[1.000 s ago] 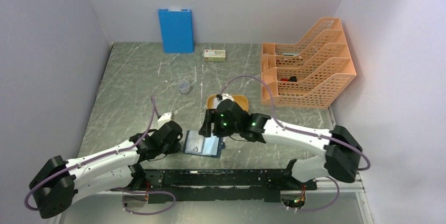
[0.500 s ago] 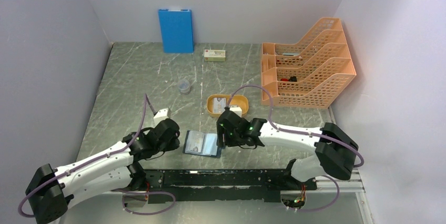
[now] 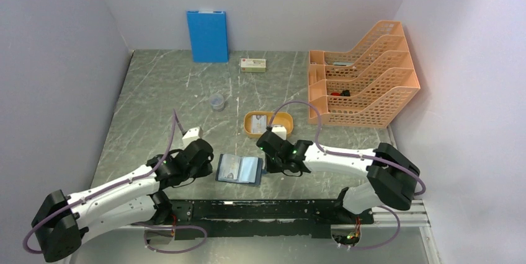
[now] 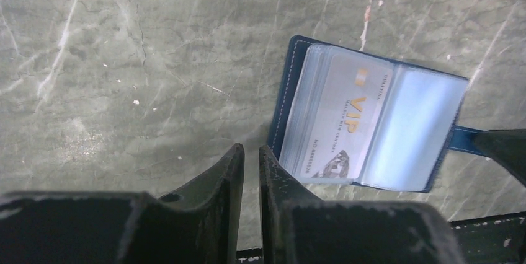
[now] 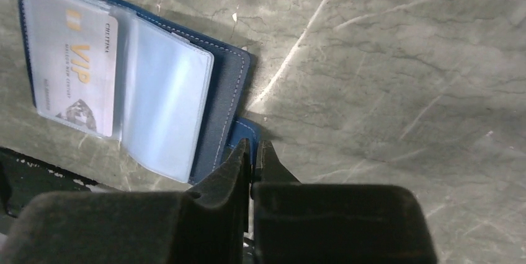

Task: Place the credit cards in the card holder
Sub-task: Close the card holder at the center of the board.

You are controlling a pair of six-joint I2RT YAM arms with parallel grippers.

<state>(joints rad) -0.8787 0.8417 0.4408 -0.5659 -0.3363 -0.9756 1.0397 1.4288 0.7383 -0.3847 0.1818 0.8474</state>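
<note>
The card holder [image 3: 239,169] lies open on the table, navy with clear sleeve pages. One of the credit cards [image 4: 347,121], pale with gold VIP print, sits in a left-hand sleeve [image 5: 74,72]. Another pale card [image 3: 259,120] lies in the orange tray [image 3: 251,129]. My right gripper [image 5: 254,144] is shut, its tips down on the holder's small blue strap tab [image 5: 243,129] at the right edge [image 3: 265,166]. My left gripper [image 4: 251,148] stands just off the holder's left edge [image 3: 212,169], its jaws a narrow slit apart with nothing between them.
A bright blue board [image 3: 207,36] leans on the back wall beside a white box with a red label [image 3: 254,64]. An orange file rack [image 3: 363,78] fills the right. A small clear cup [image 3: 216,101] stands mid-table. A black rail [image 3: 267,209] runs along the near edge.
My right gripper moved from over the card holder to its right edge, came down on the strap tab and shut. The left gripper shifted slightly beside the holder.
</note>
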